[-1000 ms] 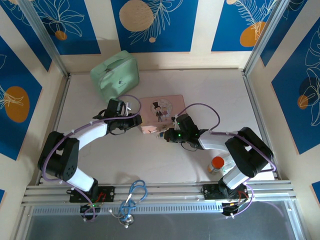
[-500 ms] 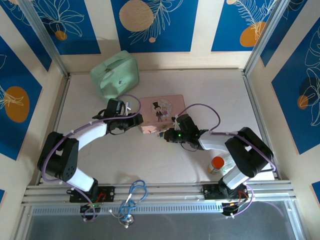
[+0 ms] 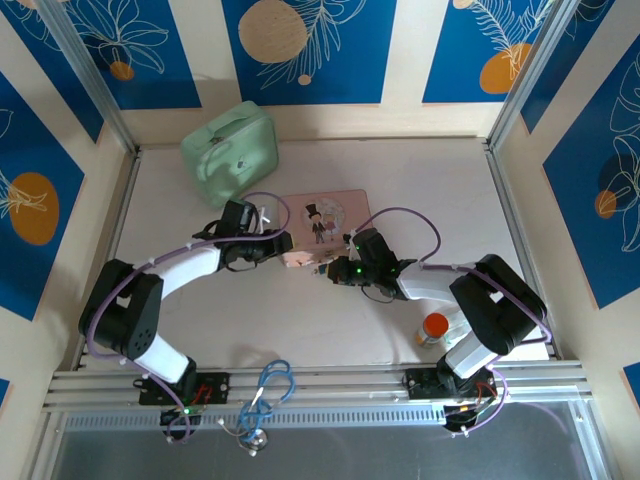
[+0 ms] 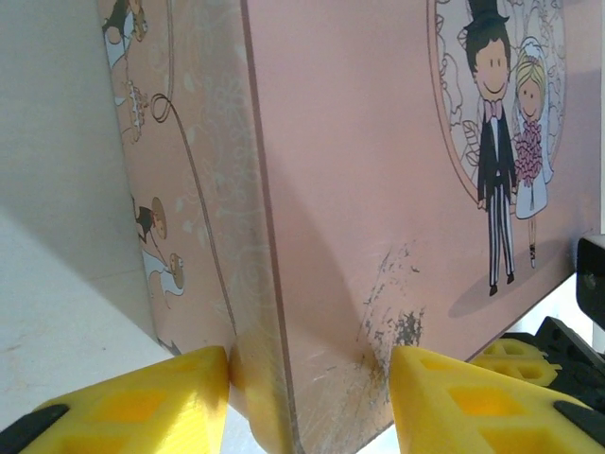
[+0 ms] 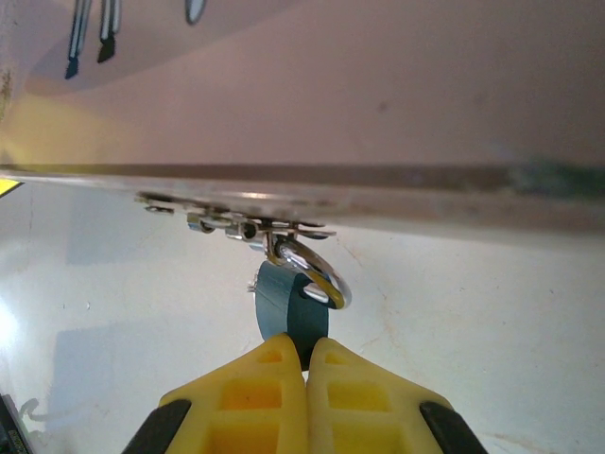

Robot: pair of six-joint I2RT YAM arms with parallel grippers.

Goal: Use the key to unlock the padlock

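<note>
Blue leaf-print walls [image 3: 300, 50] ring the pale table [image 3: 420, 190], mint case [image 3: 232, 150] back left, and the left pincer [image 4: 310, 357] sits spread astride a corner of the pink tin [image 3: 335, 205] while, at its latch [image 5: 236, 225], the right pincer [image 5: 307, 355] is pressed together, pinching the blue bit of the tiny padlock [image 5: 307, 284].

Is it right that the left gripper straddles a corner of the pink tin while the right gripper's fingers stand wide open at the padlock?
Not quite. The right gripper is shut, not wide open: its fingertips pinch the small blue tab at the padlock, as the right wrist view shows. The left gripper does straddle a corner of the pink tin.
</note>
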